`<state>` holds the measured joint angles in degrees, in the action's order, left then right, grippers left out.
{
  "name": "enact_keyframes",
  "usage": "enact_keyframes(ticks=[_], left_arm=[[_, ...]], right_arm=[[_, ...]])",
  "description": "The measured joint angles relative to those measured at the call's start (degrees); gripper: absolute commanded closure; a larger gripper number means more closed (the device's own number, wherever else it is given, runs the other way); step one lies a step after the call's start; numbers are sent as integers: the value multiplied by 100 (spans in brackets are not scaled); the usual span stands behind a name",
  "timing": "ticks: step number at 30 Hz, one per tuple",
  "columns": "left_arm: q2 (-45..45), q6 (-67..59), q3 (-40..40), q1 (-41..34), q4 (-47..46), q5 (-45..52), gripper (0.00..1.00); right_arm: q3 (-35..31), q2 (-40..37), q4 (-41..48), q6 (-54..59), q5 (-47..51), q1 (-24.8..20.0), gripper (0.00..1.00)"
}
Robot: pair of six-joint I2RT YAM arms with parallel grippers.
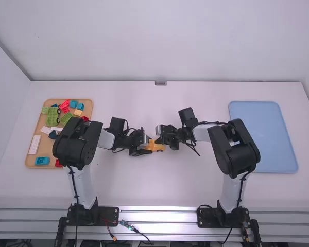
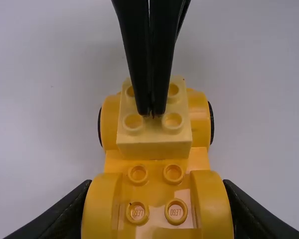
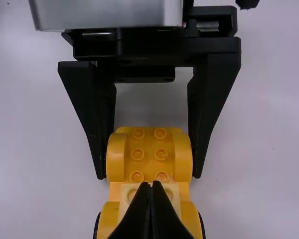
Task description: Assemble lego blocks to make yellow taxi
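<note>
1. The orange-yellow plastic toy car base (image 1: 158,147) is at the middle of the high view, on the white table (image 1: 123,185).
2. The left gripper (image 1: 150,146) is pinching this car base, with one black finger at each side of its rounded end.
3. On the other part of the base there is a pale yellow plastic block with studs on top (image 2: 154,147). It sits between two rounded sides, which have black wheels (image 2: 212,123).
4. The right gripper (image 1: 158,139) has its two black fingers pressed together, with the tips at the studs of the pale block. If they touch it, I cannot tell.
5. At the left side of the high view, a light brown tray (image 1: 29,154) is holding green, red, blue and other plastic blocks (image 1: 42,161).
6. At the right side of the high view lies a light blue tray (image 1: 262,136).
</note>
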<state>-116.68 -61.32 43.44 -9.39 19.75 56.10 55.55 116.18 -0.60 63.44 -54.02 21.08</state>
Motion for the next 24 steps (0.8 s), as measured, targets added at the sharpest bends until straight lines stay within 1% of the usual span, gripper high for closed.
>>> enact_keyframes(ticks=[6, 14, 17, 19, 22, 24], left_arm=[[0, -2, 0, -24, 7, 0, 50], [0, -48, 33, -37, -160, 31, 50], [0, -109, 101, -37, -323, 26, 51], [2, -177, 136, -39, -413, 26, 50], [0, -308, 184, -70, -535, 26, 50], [0, -326, 181, -87, -540, 26, 50]], right_arm=[[37, 264, -33, 153, -588, -205, 100], [37, 339, -22, 166, -780, -225, 100], [107, 339, 133, 181, -754, -223, 100], [212, 330, 400, 221, -699, -225, 100], [269, 199, 778, 356, -529, -223, 100], [267, 79, 879, 431, -369, -223, 100]])
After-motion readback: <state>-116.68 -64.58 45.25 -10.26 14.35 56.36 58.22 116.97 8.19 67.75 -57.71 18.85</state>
